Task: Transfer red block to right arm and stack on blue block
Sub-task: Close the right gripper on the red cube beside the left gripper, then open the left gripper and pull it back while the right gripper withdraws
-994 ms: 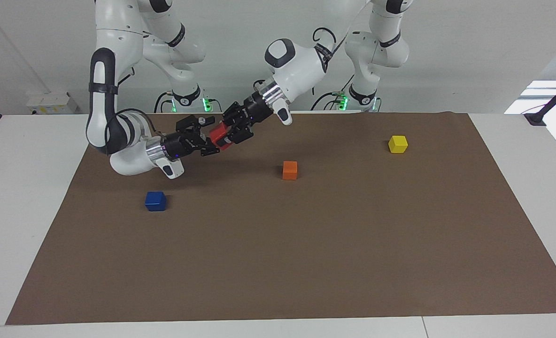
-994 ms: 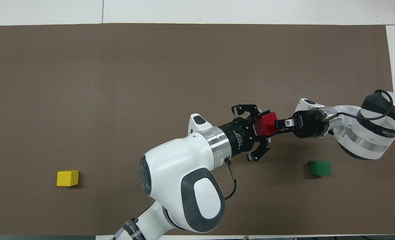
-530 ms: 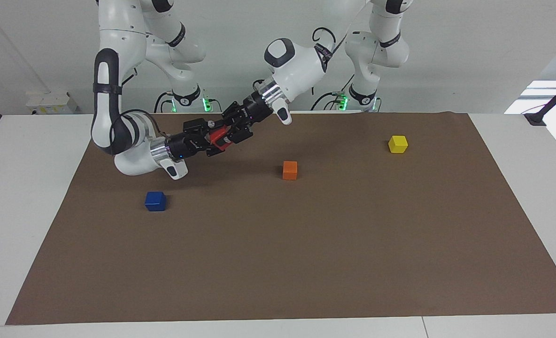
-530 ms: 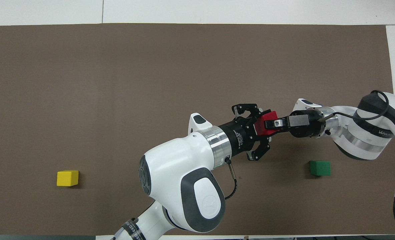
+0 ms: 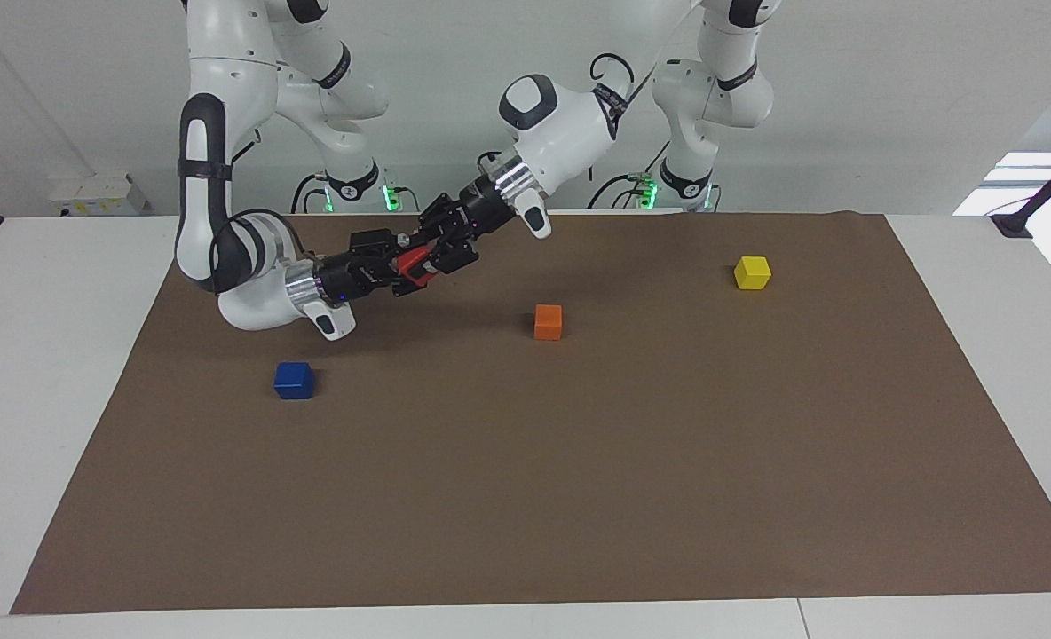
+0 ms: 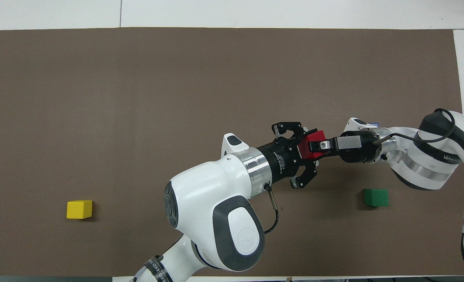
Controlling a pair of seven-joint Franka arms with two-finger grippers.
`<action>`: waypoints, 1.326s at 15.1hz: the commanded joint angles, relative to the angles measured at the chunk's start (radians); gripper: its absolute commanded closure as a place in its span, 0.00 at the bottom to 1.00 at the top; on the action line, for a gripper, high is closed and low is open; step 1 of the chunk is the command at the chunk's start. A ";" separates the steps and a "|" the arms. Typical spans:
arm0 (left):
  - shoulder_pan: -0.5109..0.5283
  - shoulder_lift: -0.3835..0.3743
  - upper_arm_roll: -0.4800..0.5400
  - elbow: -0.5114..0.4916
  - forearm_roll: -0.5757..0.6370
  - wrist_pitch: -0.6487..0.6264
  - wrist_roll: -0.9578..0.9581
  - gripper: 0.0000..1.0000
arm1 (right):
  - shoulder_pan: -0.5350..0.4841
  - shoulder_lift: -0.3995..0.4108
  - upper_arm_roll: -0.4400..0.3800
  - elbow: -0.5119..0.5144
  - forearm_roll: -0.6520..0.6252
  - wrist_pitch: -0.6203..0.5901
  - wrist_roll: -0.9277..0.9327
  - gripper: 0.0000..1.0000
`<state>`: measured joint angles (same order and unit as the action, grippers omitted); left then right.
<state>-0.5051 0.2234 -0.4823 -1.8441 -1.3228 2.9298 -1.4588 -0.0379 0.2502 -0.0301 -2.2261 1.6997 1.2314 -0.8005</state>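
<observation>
Mid-air over the brown mat (image 5: pixel 579 461), the red block (image 5: pixel 414 261) sits between both grippers at once. The left gripper (image 5: pixel 437 252), reaching in from its arm, has its fingers closed on the block. The right gripper (image 5: pixel 404 266) meets it from the right arm's end, its fingers closed on the block from above and below in the overhead view. The right arm (image 6: pixel 424 156) hides most of the blue block (image 5: pixel 294 380) from overhead; the facing view shows it on the mat below the right arm's wrist. An orange cube (image 5: pixel 548 321), yellow cube (image 5: pixel 752 272) and green cube (image 6: pixel 376 197) lie apart.
</observation>
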 commanded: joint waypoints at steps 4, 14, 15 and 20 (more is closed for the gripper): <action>-0.021 -0.030 0.010 -0.015 -0.012 0.038 0.014 0.00 | 0.013 -0.032 0.004 -0.029 0.017 0.046 0.027 1.00; 0.132 -0.223 0.014 -0.283 -0.012 0.023 0.018 0.00 | -0.019 -0.049 -0.004 0.009 -0.002 0.112 0.133 1.00; 0.169 -0.223 0.016 -0.288 -0.012 0.023 0.020 0.00 | -0.022 -0.075 -0.005 0.014 -0.018 0.141 0.167 1.00; 0.362 -0.197 0.019 -0.213 -0.001 -0.071 0.188 0.00 | -0.057 -0.195 -0.008 0.077 -0.251 0.399 0.377 1.00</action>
<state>-0.2208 0.0299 -0.4579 -2.0939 -1.3225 2.9370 -1.3314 -0.0684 0.1081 -0.0393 -2.1698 1.5390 1.5618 -0.5098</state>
